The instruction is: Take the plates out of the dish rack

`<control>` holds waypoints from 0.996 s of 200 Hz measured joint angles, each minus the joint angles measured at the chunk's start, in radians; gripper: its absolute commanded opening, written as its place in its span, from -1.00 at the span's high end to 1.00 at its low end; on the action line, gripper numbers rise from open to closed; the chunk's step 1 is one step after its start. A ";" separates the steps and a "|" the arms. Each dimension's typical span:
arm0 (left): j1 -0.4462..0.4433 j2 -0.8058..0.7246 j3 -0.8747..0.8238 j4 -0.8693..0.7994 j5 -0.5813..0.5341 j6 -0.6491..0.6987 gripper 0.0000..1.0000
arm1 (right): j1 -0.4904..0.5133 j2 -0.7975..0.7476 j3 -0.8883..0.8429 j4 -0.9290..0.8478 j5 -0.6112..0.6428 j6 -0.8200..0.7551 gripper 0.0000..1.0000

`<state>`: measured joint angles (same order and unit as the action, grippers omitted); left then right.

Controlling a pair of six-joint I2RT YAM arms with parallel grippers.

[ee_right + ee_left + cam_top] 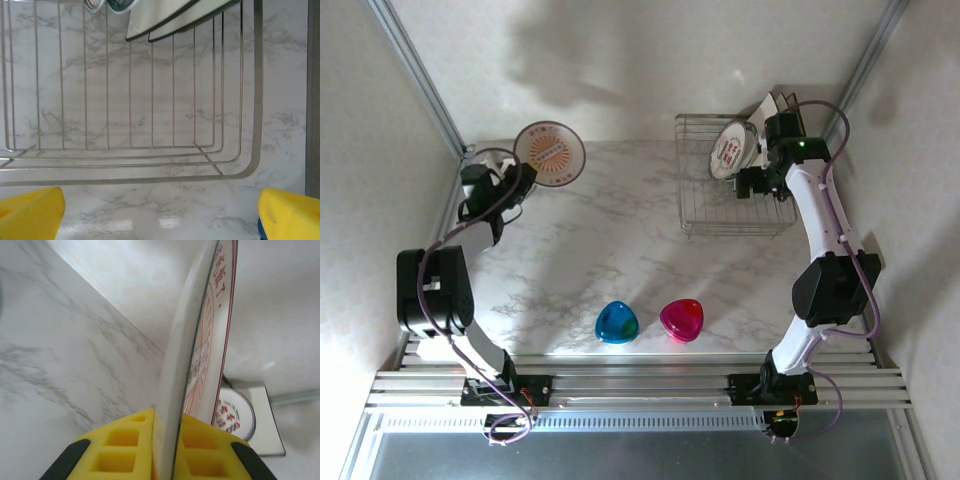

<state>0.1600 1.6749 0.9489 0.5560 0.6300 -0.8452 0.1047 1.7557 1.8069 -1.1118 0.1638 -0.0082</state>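
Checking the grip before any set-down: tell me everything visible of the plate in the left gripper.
The plate is round and white, glossy like ceramic, with orange radial lines, red lettering and a thin dark rim. It is held by the table's far left corner, patterned face toward the top camera. The left gripper is shut on its edge, yellow pads pressing both faces.

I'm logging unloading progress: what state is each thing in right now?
left gripper: shut on the held plate, gripped on edge.
right gripper: open, empty, above the dish rack.
dish rack: partly loaded.
racked round plate: leaning inside the rack.
racked square plates: leaning inside the rack.
unloaded round plate: held on edge in the left gripper.
blue dish: lying free.
pink dish: lying free.
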 measured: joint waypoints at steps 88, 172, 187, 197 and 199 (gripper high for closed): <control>0.135 -0.003 -0.130 0.126 -0.159 -0.112 1.00 | -0.011 0.000 -0.045 0.016 -0.007 -0.007 -0.98; 0.166 0.089 -0.132 0.161 -0.243 -0.159 1.00 | -0.011 0.000 -0.066 0.029 -0.016 -0.008 -0.98; 0.169 0.109 -0.128 0.167 -0.251 -0.167 1.00 | -0.011 0.000 -0.066 0.031 -0.023 -0.008 -0.98; 0.171 0.127 -0.120 0.167 -0.255 -0.171 1.00 | -0.011 0.000 -0.066 0.031 -0.027 -0.008 -0.98; 0.171 0.132 -0.117 0.167 -0.255 -0.171 1.00 | -0.011 0.000 -0.066 0.031 -0.027 -0.008 -0.98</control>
<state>0.3309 1.8065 0.8314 0.7227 0.3748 -1.0161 0.0940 1.7557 1.7405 -1.0809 0.1368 -0.0158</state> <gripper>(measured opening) 0.107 0.990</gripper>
